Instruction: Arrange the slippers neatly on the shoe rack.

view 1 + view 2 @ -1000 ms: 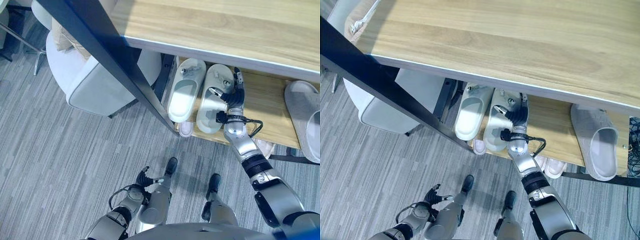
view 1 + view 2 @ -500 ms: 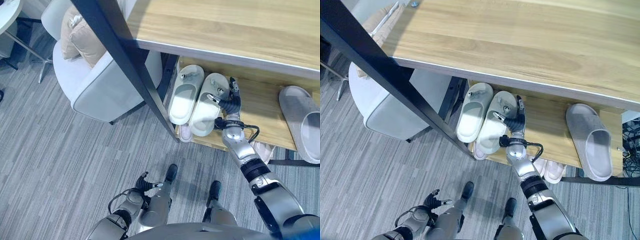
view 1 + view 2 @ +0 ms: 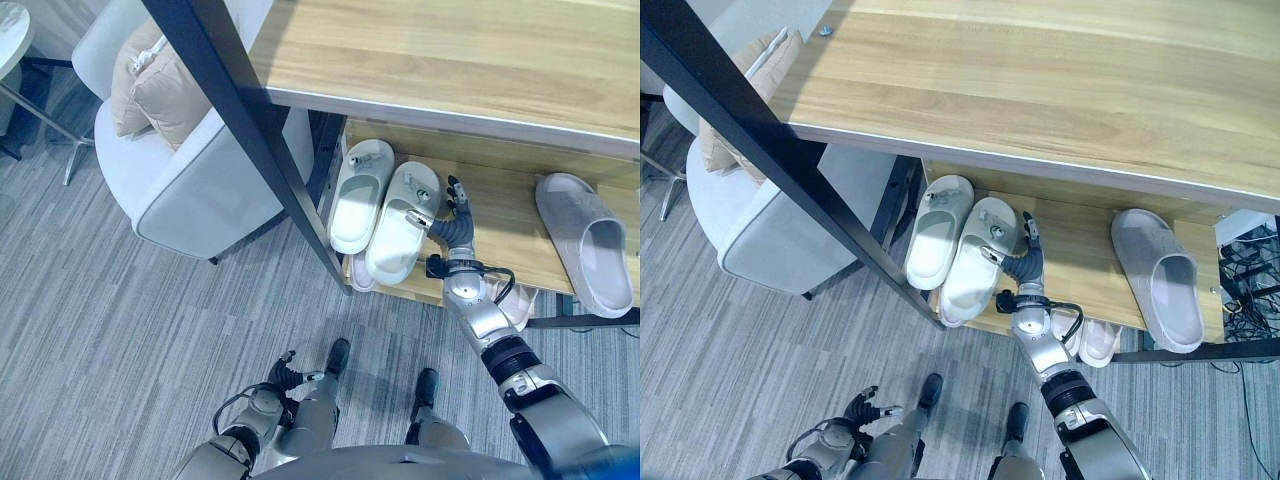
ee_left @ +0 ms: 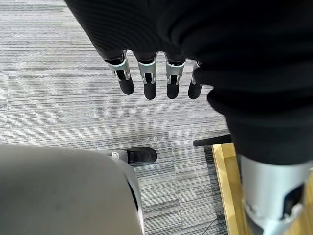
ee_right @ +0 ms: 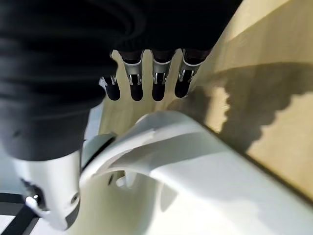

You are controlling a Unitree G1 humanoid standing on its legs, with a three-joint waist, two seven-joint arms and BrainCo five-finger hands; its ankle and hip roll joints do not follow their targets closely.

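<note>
The right hand point(image 3: 452, 222), fingers open, is nudging a crooked white slipper point(image 3: 400, 222) beside its mate point(image 3: 361, 195) on the shoe rack point(image 3: 505, 225), alignment unfinished.

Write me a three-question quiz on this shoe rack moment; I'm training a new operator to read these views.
1. True or false: the grey slipper touches the white slippers.
2. Which hand is at the rack? A) left B) right C) both
3. Fill in: the right hand's thumb rests on the strap of the ___ white slipper of the pair.

Key:
1. False. It lies apart, at the shelf's right end.
2. B. The right hand is beside the right white slipper, fingers straight; the left hand hangs low over the floor.
3. Right; the left white slipper lies against it.
</note>
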